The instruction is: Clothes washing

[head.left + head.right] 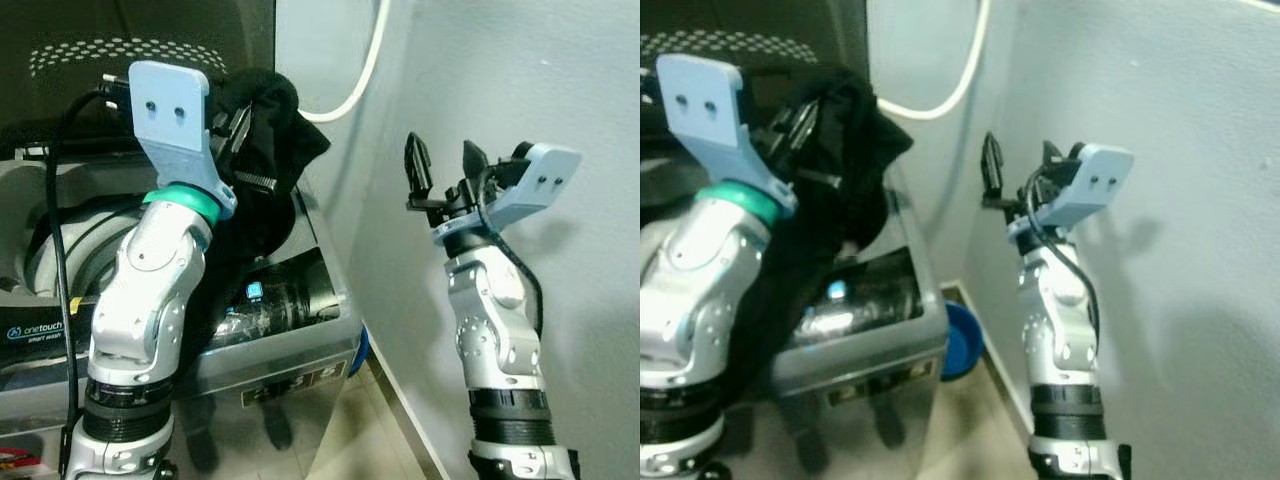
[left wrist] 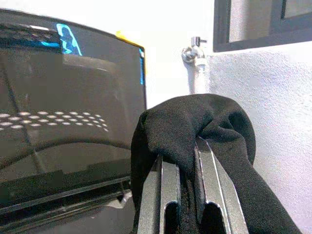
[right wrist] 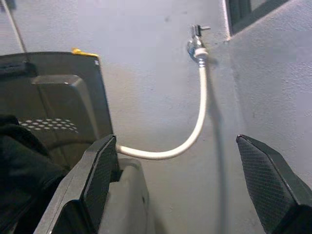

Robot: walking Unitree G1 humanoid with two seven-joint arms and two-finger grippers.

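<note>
My left gripper [image 1: 238, 128] is raised over the top-loading washing machine [image 1: 290, 365], shut on a black garment [image 1: 270, 170]. The cloth bunches over the fingers [image 2: 168, 183] and hangs down across the machine's front control panel. The machine's dark lid [image 1: 150, 60] stands open behind it, and the drum opening [image 1: 70, 240] lies to the left of my arm. My right gripper [image 1: 445, 165] is held up beside the grey wall, to the right of the machine, open with nothing between its fingers [image 3: 102, 170].
A white hose [image 3: 195, 131] runs from a wall tap [image 3: 196, 44] down behind the machine. A blue basin [image 1: 960, 340] sits on the floor between the machine and the wall [image 1: 1180, 250]. The wall is close on the right.
</note>
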